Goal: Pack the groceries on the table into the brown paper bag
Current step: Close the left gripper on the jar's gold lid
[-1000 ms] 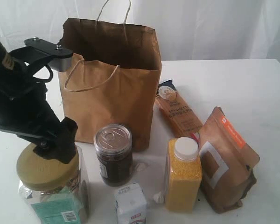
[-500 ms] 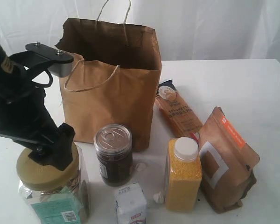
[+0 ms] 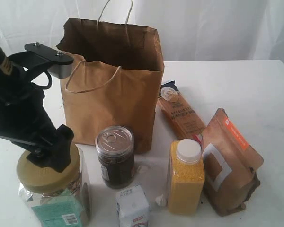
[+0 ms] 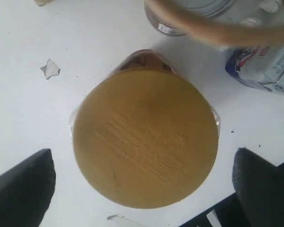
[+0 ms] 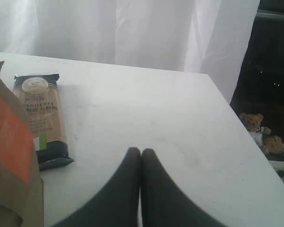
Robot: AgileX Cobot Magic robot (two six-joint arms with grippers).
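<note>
The clear jar with the olive lid [image 3: 43, 178] stands at the front left of the table [image 3: 236, 90]. My left gripper [image 3: 46, 158] hangs right over it, open. In the left wrist view the lid [image 4: 144, 137] lies between the two dark fingers [image 4: 21, 189], which stand apart from it on either side. Behind it stands the brown paper bag [image 3: 111, 90], upright and open. The dark silver-topped jar [image 3: 115, 156], white carton [image 3: 132, 205], yellow-grain bottle [image 3: 185, 177], brown pouch [image 3: 229, 163] and spaghetti packet [image 3: 180, 113] are on the table. My right gripper [image 5: 141, 153] is shut and empty above bare tabletop.
A tiny white lump [image 3: 161, 201] lies beside the bottle. A paper scrap [image 4: 49, 68] lies on the table near the jar. The right wrist view shows the spaghetti packet [image 5: 40, 118], the pouch [image 5: 9, 156] and the table's edge, with teddy bears [image 5: 255, 125] beyond it.
My left gripper has sunk a little and shifted slightly left over the olive lid. Nothing else has moved.
</note>
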